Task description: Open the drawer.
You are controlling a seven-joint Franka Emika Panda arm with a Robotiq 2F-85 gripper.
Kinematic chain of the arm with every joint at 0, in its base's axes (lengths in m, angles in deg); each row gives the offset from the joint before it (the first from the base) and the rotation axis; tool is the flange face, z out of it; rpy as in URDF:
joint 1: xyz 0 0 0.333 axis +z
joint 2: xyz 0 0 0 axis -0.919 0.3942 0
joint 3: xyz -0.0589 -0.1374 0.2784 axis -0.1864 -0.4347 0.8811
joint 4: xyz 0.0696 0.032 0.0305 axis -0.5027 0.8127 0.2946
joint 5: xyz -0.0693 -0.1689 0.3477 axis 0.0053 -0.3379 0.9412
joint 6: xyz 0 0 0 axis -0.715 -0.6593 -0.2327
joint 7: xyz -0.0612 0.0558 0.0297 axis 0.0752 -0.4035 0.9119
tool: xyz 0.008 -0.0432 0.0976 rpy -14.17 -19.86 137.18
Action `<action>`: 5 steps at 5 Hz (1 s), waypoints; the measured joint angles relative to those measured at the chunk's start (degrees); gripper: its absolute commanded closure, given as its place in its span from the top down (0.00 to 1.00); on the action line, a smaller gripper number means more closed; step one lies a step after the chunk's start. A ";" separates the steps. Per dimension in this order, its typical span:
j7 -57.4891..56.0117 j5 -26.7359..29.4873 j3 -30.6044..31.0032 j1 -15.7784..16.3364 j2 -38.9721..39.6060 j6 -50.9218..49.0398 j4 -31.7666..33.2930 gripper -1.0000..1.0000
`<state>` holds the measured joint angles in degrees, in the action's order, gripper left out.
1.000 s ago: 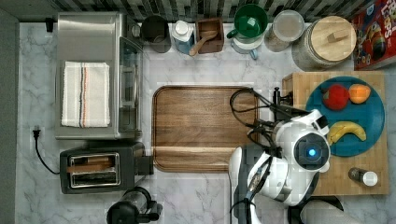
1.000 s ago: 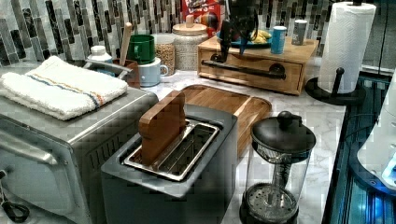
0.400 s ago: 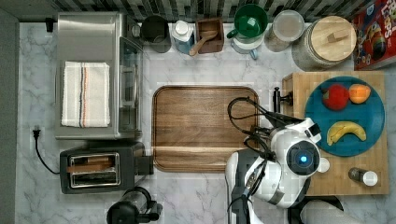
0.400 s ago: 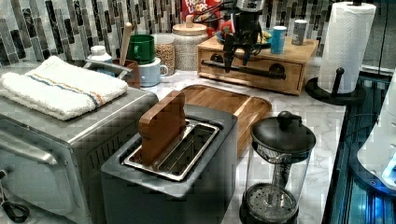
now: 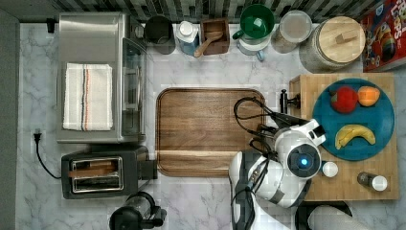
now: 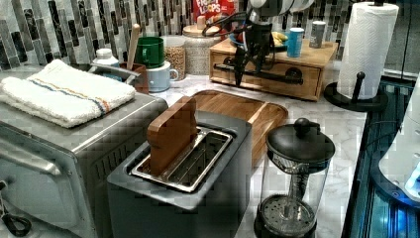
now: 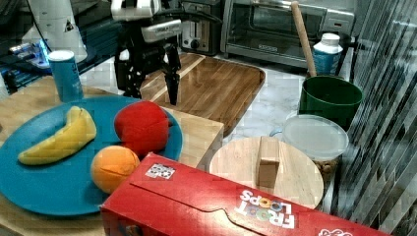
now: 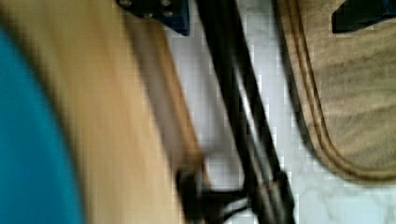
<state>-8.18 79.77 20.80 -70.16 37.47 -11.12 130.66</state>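
Observation:
The drawer (image 6: 277,87) is the light-wood front under the slab top, and it sits flush with the box, shut. Its black bar handle (image 6: 283,76) runs along the front. My gripper (image 6: 250,62) hangs open in front of the drawer with one finger on each side of the bar. In the wrist view the handle (image 8: 243,116) passes between my two fingertips (image 8: 154,9), with a gap on both sides. From the right view my gripper (image 7: 152,86) is open, just off the slab's edge. My white wrist (image 5: 299,158) hides the fingers in the top view; the handle's end post (image 5: 283,99) shows.
A brown wooden tray (image 5: 206,129) lies right beside the drawer front. The slab top carries a blue plate (image 5: 356,134) with fruit and a blue can (image 6: 295,42). A paper towel holder (image 6: 366,54), French press (image 6: 297,173) and toaster (image 5: 103,170) stand nearby.
My gripper has come down from above the slab top to the drawer front and now straddles the handle. The drawer has not moved.

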 measured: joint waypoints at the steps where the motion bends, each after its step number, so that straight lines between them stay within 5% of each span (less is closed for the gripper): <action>1: -0.06 -1.35 -0.04 0.04 0.97 -0.06 -0.11 1.00; 5: 6.91 -0.39 1.38 1.79 0.94 1.06 0.00 1.00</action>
<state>-1.27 79.38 22.19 -68.37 38.41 -10.06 130.66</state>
